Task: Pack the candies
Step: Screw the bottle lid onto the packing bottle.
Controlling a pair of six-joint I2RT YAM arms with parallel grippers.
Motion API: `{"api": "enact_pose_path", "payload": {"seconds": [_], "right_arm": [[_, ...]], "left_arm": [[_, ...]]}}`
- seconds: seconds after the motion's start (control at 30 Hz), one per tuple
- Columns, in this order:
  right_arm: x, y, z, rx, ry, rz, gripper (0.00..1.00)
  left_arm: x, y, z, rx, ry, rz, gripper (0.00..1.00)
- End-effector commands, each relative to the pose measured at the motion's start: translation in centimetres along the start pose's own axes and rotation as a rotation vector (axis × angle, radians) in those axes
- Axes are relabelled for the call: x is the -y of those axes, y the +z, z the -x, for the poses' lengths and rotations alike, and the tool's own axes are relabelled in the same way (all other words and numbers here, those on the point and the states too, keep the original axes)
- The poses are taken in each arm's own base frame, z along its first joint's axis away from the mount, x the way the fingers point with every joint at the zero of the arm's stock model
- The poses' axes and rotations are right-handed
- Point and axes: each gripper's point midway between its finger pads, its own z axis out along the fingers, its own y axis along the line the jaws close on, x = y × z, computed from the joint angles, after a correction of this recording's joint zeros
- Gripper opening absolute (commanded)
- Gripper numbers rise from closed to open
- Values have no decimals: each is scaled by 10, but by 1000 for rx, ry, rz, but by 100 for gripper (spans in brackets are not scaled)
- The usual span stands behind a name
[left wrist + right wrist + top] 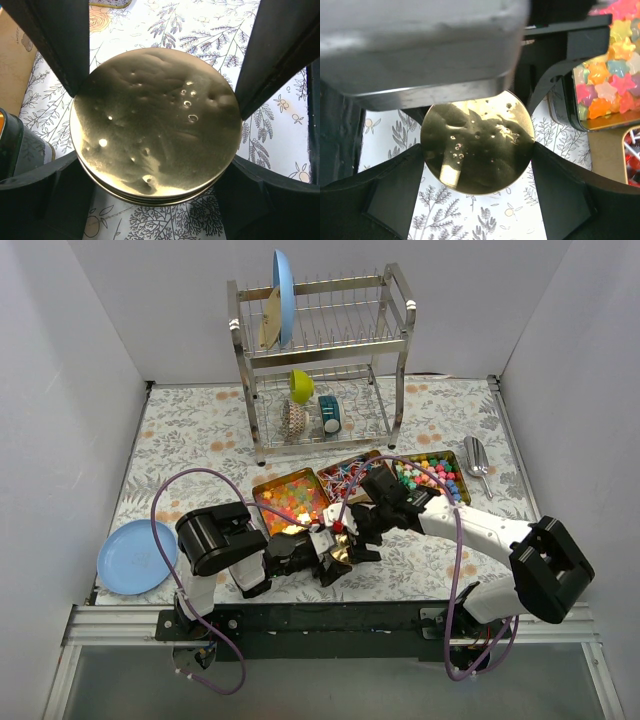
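— Any lettering on the gold disc [155,125]?
— None. Plain metal with dents and glare.
— The candy tin [563,107], or the wrapped candies [345,476]?
— No label shows on the tin, and the wrappers are too small to read.
— The patterned cups on the dish rack [392,340]?
— Patterns only. The desk [180,440] cloth has printed leaves and flowers, no words or numbers.

- left arm [215,540], 7 o'clock in top view: black blocky joint housings, white link at the base.
- right arm [480,528], 4 o'clock: white links, 1 large black joint housing.
- purple cables [165,487]: 2, 1 loop per arm, running to the bases.
- fingers [50,45]: matte black flat slabs.
- wrist block [325,535], centre: white, small red spot.
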Motion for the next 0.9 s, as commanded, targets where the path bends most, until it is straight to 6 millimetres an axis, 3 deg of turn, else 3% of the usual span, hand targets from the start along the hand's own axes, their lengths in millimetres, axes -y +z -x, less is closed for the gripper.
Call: {"api": "enact_pose_path", "payload": {"seconds": [0.0, 0.33, 0.57, 0.6, 0.63, 0.7, 0.73, 0.77, 0.8, 0.83, 0.87], "right_arm": [[-35, 21, -17, -41, 277, 59, 63], [-26, 24, -23, -60, 547, -66, 60], [-22, 25, -23, -55, 566, -88, 60], [-22, 24, -24, -59, 565, -89, 65], [-18, 22, -21, -55, 561, -98, 69], [-16, 18, -21, -64, 551, -105, 79], [-14, 15, -21, -70, 551, -107, 82], [-8, 12, -14, -64, 527, -114, 83], [-9, 9, -17, -86, 532, -114, 86], [-7, 7, -15, -87, 522, -120, 87], [-2, 2, -10, -79, 509, -133, 89]], "left_arm": [[-15, -8, -10, 5, -15, 84, 0], [-17, -7, -13, -7, -13, 93, 0], [-16, -7, -14, -11, -11, 86, 0], [-16, -7, -13, -10, -9, 85, 1], [-15, -6, -13, -13, -10, 82, 32], [-16, -7, -12, -26, -16, 84, 73], [-15, -8, -3, -5, -14, 84, 86], [-12, -10, -4, -18, -23, 68, 98], [-8, -14, -5, -28, -22, 51, 98], [-5, -17, 9, 2, -15, 35, 98], [-1, -21, 4, -30, -24, 18, 98]]}}
